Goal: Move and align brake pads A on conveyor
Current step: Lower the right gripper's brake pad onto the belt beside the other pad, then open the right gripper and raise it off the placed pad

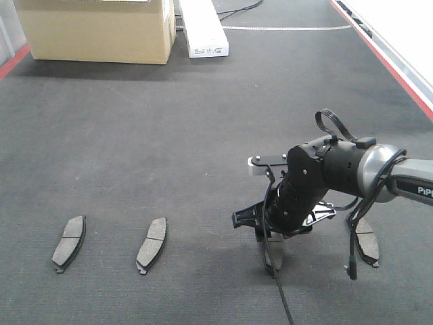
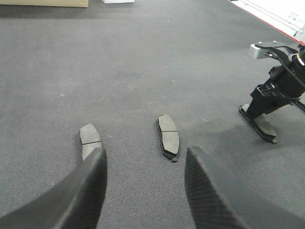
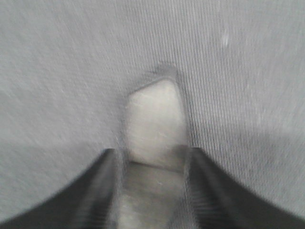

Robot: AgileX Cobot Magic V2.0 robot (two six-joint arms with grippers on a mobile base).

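Note:
Two brake pads A point(image 1: 70, 240) point(image 1: 151, 245) lie side by side on the dark conveyor point(image 1: 203, 135) at the front left. My right gripper point(image 1: 270, 244) points down onto a third pad point(image 1: 274, 263), and in the right wrist view its fingers press both sides of that pad point(image 3: 155, 119) on the belt. A fourth pad point(image 1: 367, 245) lies to the right, partly behind a cable. My left gripper point(image 2: 143, 152) hovers open and empty just short of the two left pads point(image 2: 89, 138) point(image 2: 168, 136). From there the right gripper point(image 2: 259, 114) and its pad point(image 2: 262, 126) show at the right.
A cardboard box point(image 1: 95, 30) and a white oblong unit point(image 1: 203, 27) stand at the belt's far end. A red strip point(image 1: 385, 61) runs along the right edge, with a pale surface beyond it. The right arm's cable point(image 1: 277, 284) trails toward the front.

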